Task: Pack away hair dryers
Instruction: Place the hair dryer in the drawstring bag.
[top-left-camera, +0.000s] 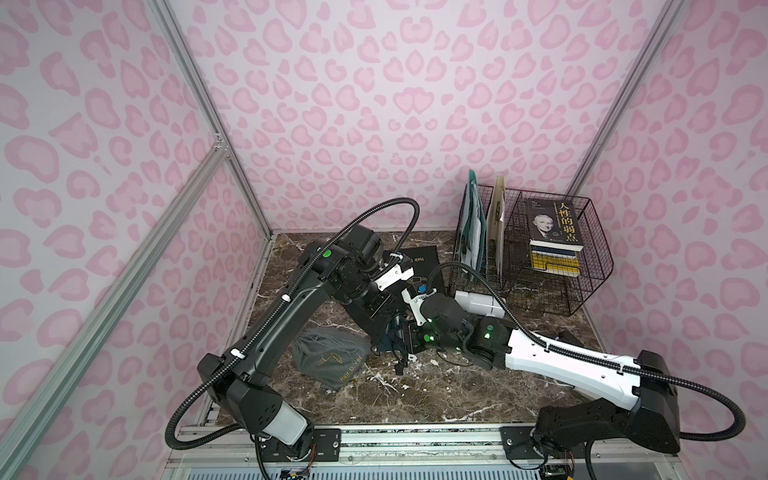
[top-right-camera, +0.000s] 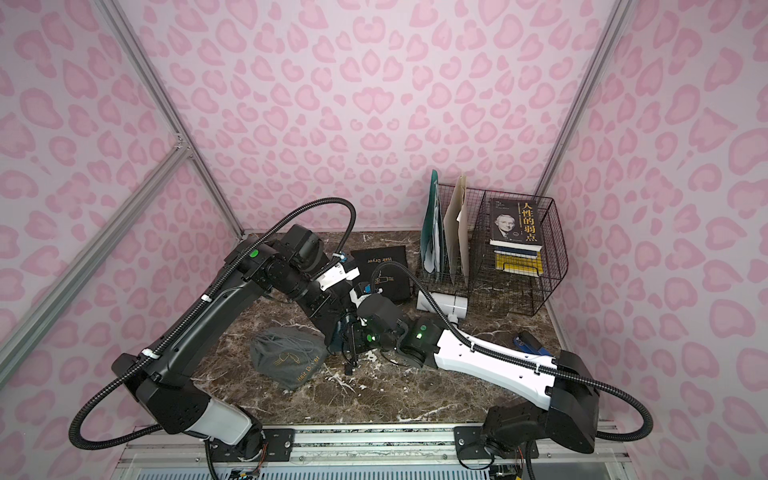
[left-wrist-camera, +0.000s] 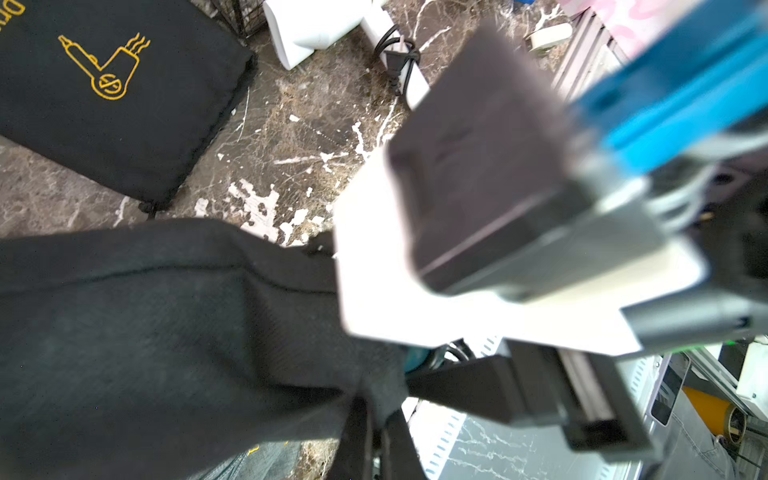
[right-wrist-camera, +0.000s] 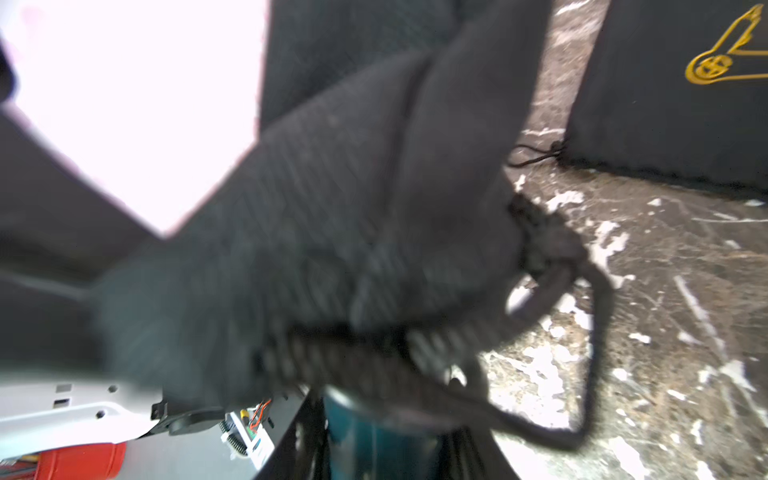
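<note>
Bagging: left gripper pinched black fabric drawstring pouch, right gripper clamped dark teal barrel hair dryer; next looked like pushing it into the mouth just ahead of those jaws.

Both top views look steeply down from high above the robot's base edge, facing the back wall. They stand far enough off to hold the whole worktop, the left arm, the right arm and the wire basket. They share nearly everything, shifted slightly sideways.

The left wrist view sits close behind its own blurred jaws, looking past them over the raised black pouch to the flat black pouch and white hair dryer.

The right wrist view is nearer still, almost against the raised black pouch, with the teal hair dryer at its edge. All four views show the flat black pouch
</note>
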